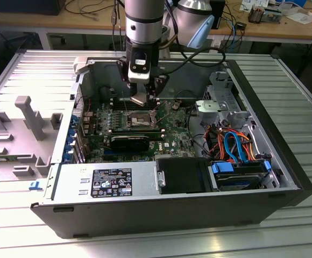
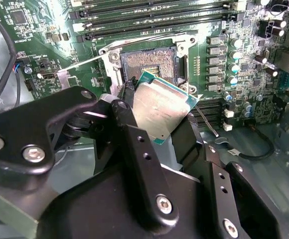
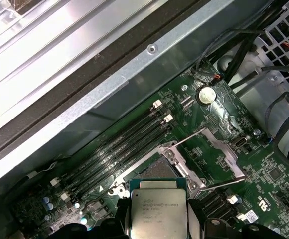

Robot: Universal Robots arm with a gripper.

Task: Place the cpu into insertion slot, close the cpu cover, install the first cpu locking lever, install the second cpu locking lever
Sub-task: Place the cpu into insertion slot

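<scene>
End effector (image 2: 159, 113) pinching the cpu (image 2: 163, 103) by its edges, tilted, right over the uncovered insertion slot (image 2: 149, 62).

The small square silvery-grey cpu (image 2: 162, 107) is topped with dull brushed metal. The black gripper (image 2: 157, 124) is finished matt. The green circuit board (image 2: 40, 47) is coated glossy.

cpu (image 2: 162, 112): silvery, tilted, held over insertion slot (image 2: 149, 62) | slot: empty, dark | cpu cover (image 3: 229, 157): open
</scene>
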